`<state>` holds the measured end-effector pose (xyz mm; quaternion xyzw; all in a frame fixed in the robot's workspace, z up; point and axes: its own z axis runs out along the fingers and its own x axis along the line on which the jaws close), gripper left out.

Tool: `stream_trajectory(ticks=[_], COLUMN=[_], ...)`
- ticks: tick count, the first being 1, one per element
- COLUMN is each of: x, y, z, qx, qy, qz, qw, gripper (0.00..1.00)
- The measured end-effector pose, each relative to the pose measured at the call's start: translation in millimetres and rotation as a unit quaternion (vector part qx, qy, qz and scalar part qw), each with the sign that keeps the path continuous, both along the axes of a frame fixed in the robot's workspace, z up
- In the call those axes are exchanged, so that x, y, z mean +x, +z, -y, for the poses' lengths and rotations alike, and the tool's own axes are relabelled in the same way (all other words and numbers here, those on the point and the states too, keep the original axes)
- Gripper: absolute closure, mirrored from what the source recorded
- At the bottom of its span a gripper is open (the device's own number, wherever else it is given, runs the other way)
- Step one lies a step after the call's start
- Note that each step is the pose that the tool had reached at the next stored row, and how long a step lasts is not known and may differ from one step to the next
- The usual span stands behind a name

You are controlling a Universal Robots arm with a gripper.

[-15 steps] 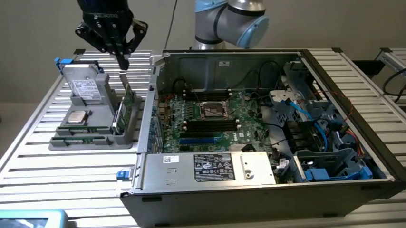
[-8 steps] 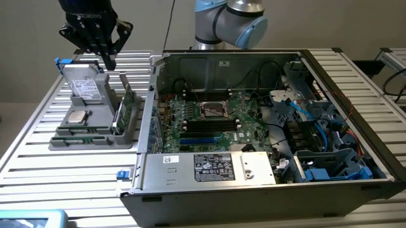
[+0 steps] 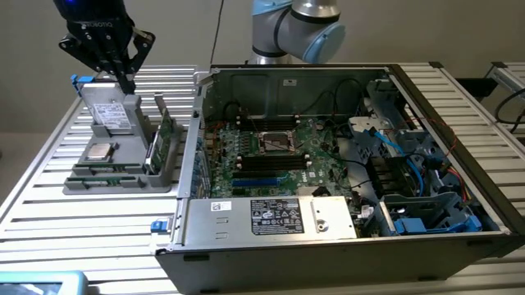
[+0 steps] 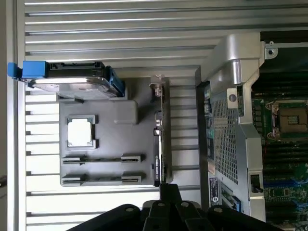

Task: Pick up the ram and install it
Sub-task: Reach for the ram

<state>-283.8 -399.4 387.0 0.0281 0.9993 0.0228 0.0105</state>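
My gripper (image 3: 126,81) hangs over the tray (image 3: 131,167), jaws seemingly pressed together w/ nothing between. The ram (image 3: 161,136) stands on edge in the tray (front slots), apart from me.

You work at a table (image 3: 58,209) of ribbed aluminium slats, evenly lit, with a soft sheen along the ribs. Behind the table stands a plain beige-grey wall (image 3: 172,31), and a thin dark cable (image 3: 218,27) hangs down in front of it. Past the table's end at the exterior view's right, a second slatted surface (image 3: 510,69) sits near it.
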Motion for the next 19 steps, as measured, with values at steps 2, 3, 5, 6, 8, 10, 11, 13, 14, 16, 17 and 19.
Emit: stream_trajectory(ticks=[2, 3, 5, 6, 8, 10, 11, 13, 14, 16, 17, 19], x=[-6.2, -9.4, -15.8, -18.8, -24.9, -31.0, -34.2, -40.4, -43.5, -49.7, -52.4, -58.3], y=[-1.9, -2.9, -5.0, -5.9, -7.9, -9.9, -10.9, -12.9, -14.0, -16.1, -17.1, -19.0], z=[0.2, 0.3, 0.6, 0.7, 1.0, 1.3, 1.4, 1.8, 2.0, 2.4, 2.6, 2.8], qx=[-0.0001, -0.0002, -0.0003, -0.0003, -0.0004, -0.0005, -0.0005, -0.0006, -0.0006, -0.0006, -0.0007, -0.0009], qy=[0.000, 0.000, 0.000, 0.001, 0.001, 0.001, 0.001, 0.001, 0.001, 0.001, 0.001, 0.002], qz=[0.0000, 0.0000, 0.0000, 0.0000, -0.0001, 0.0000, 0.0000, 0.0000, 0.0000, 0.0000, 0.0000, -0.0001], qw=[1.0000, 1.0000, 1.0000, 1.0000, 1.0000, 1.0000, 1.0000, 1.0000, 1.0000, 1.0000, 1.0000, 1.0000], gripper=[0.89, 0.89, 0.89, 0.89, 0.89, 0.89, 0.89, 0.89, 0.89, 0.89, 0.89, 0.89])
